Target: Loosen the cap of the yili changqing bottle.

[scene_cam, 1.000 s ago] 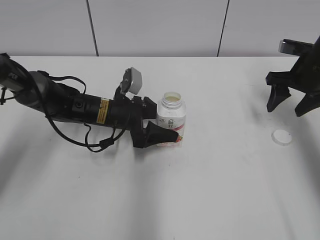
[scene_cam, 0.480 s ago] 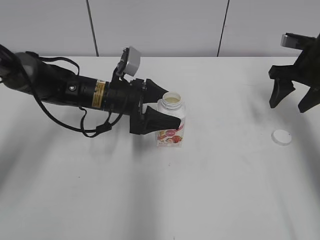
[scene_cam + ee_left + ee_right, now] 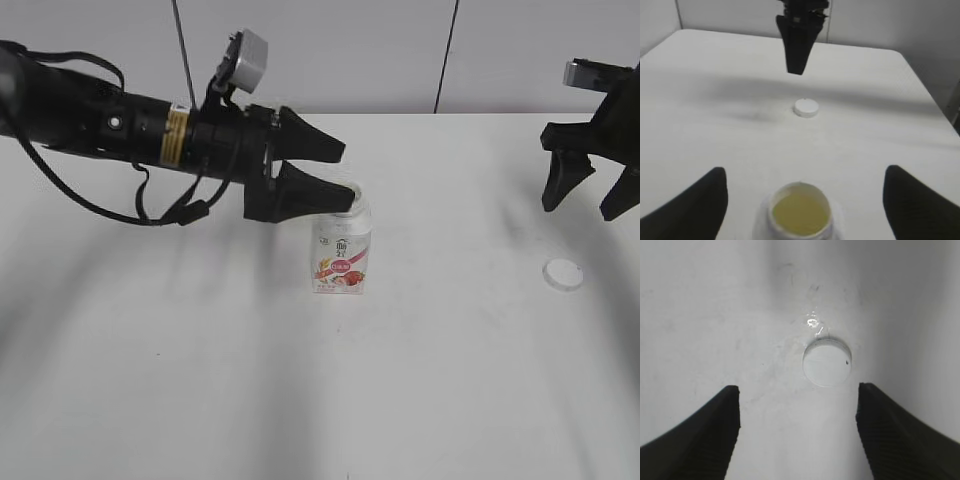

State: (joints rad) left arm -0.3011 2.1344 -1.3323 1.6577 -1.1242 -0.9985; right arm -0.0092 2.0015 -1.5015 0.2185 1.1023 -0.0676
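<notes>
While the left gripper (image 3: pixel 343 176) hung spread above the uncapped yili changqing bottle (image 3: pixel 342 250), the cap (image 3: pixel 563 273) lay below the spread right gripper (image 3: pixel 590 198).

- A white table (image 3: pixel 420 380) fills the exterior view from the 9 o'clock edge across to 3 o'clock and down to 6 o'clock; its surface is matte.
- Soft grey shadows streak the tabletop toward 7 and 8 o'clock.
- Behind the table's far edge, at 12 o'clock, stands a pale grey panelled wall (image 3: pixel 320 50).
- Two thin dark seams (image 3: pixel 447 55) run down the wall, at about 11 and 1 o'clock.
- The light is even and diffuse.
</notes>
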